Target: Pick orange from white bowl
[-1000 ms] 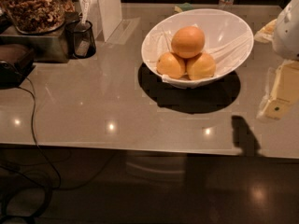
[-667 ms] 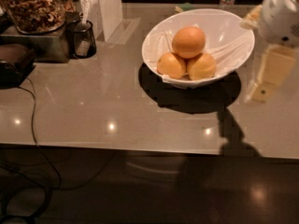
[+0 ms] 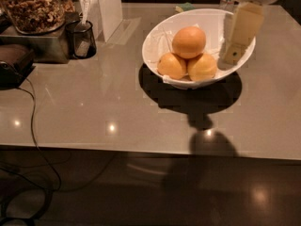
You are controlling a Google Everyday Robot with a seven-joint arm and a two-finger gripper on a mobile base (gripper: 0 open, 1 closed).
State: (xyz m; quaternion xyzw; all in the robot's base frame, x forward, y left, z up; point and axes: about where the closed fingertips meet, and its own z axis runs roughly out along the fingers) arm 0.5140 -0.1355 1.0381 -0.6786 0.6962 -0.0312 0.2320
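Observation:
The orange is the largest, deepest-toned fruit and sits on top of two smaller, yellower oranges in the white bowl. The bowl stands on the grey counter, right of centre, and tilts toward the front. My gripper hangs from the white wrist at the top right, over the bowl's right rim. It is to the right of the orange and apart from it. It holds nothing that I can see.
A glass jar of nuts on a metal box, a black cup and a white box stand at the back left. A black device with a cable lies at the left edge. The counter's front edge runs below.
My gripper has moved left from beyond the bowl's right side to over its right rim, closer to the orange. The oranges and bowl have not moved.

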